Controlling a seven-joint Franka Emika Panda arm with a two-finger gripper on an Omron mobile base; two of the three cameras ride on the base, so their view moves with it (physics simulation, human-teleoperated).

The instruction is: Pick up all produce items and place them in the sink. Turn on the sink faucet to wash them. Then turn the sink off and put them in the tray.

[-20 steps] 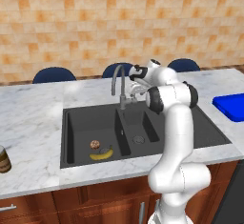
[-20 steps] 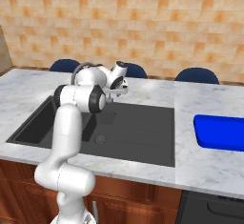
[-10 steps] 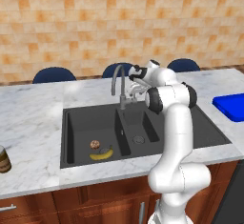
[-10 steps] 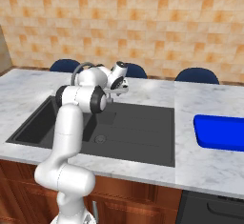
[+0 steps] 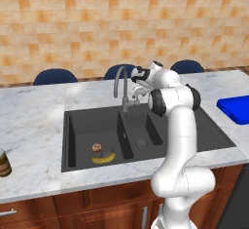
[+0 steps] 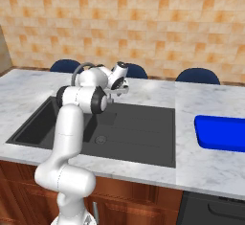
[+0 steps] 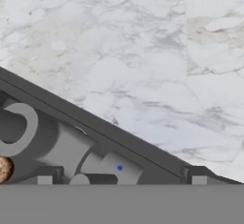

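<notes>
Now banana [image 5: 103,158], ball [image 5: 97,148], in sink [image 5: 82,125]

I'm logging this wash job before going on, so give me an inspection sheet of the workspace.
Surface: white marble counter around a dark double sink.
Job's things: banana and small brown ball lie in the sink's left basin; faucet stands behind the divider; blue tray sits on the counter on the right.
Clutter: brown jar at the counter's left edge.
Grippers: gripper open, beside the faucet's top.
Cables: nothing seen.
Surroundings: orange tiled wall, blue chairs behind the counter.
</notes>
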